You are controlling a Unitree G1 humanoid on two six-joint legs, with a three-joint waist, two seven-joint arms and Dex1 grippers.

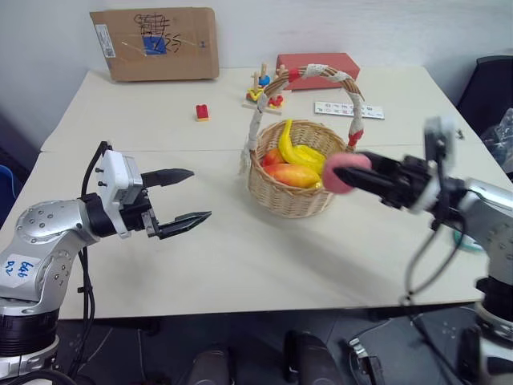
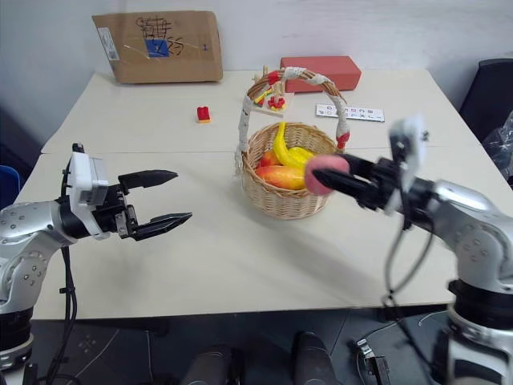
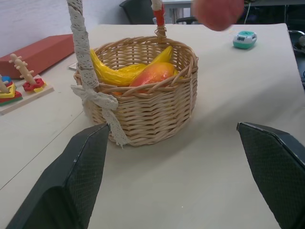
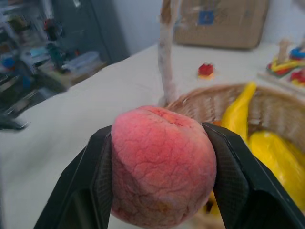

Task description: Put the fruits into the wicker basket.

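The wicker basket [image 1: 293, 188] stands mid-table with a yellow banana [image 1: 298, 150] and an orange-red mango [image 1: 291, 174] inside. A pink peach [image 1: 344, 172] hangs just above the basket's right rim, and my right gripper [image 1: 351, 175] is shut on it. From the right wrist, the peach [image 4: 162, 164] sits clamped between both fingers [image 4: 95, 181], with the basket [image 4: 267, 109] and banana [image 4: 238, 114] just beyond. To the left of the basket, above the table, my left gripper [image 1: 183, 195] is open with nothing in it. The left wrist view faces the basket [image 3: 143, 95].
A small red toy block [image 1: 202, 112] lies behind and to the left. A wooden stacking toy [image 1: 263, 90], a red box [image 1: 319, 70] and a cardboard piece [image 1: 154, 44] stand at the back. A teal-and-white gadget [image 3: 244, 39] lies to the right, beyond the basket.
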